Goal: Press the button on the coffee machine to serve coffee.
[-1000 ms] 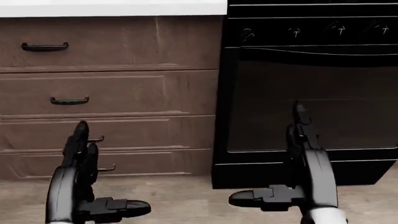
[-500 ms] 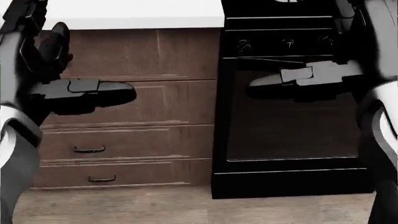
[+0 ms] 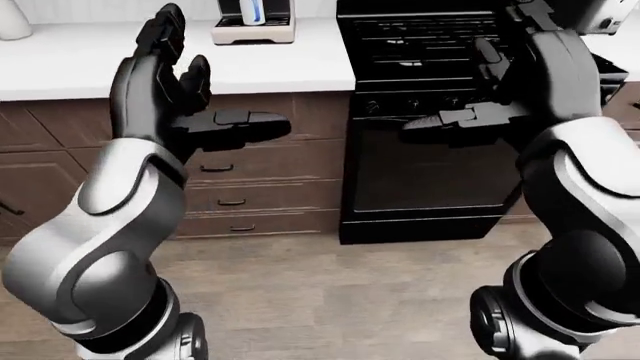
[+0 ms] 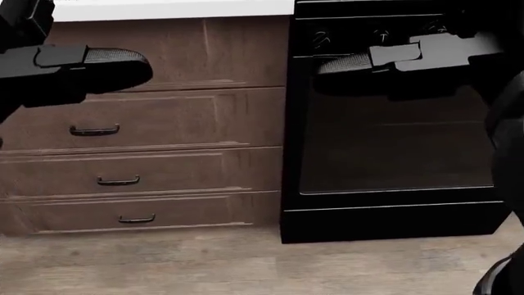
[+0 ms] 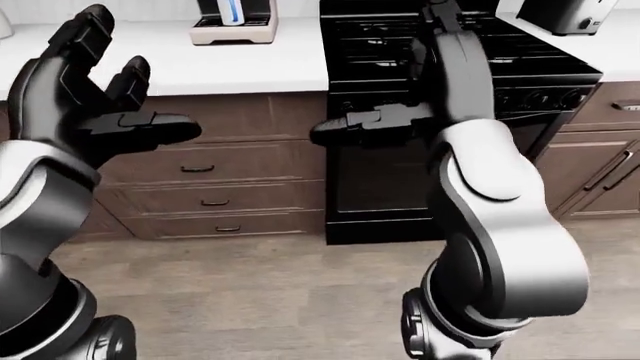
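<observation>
Nearest the cameras, both arms are raised with silver forearms and black hands. The left hand (image 3: 185, 94) stands upright at the left of the left-eye view, its fingers (image 3: 165, 34) spread and pointing up while the thumb juts sideways toward the middle; it holds nothing. The right hand (image 5: 420, 82) rises at the centre of the right-eye view, its fingers also straight and apart, thumb pointing left, gripping nothing. Below and beyond the hands lies a wood-plank floor (image 3: 330, 285). Past that stands a run of brown drawers (image 4: 164, 123) with dark handles, and just beside them on the right a black stove (image 3: 430, 172) with knobs along its upper edge and grates on top. A white countertop (image 3: 90, 64) tops the drawers. On it, near the top of the eye views and just left of the stove, sits the coffee machine (image 3: 254, 21), white with a blue strip; only its lower part shows, well apart from both hands. A toaster (image 5: 570, 15) sits on the countertop right of the stove.
</observation>
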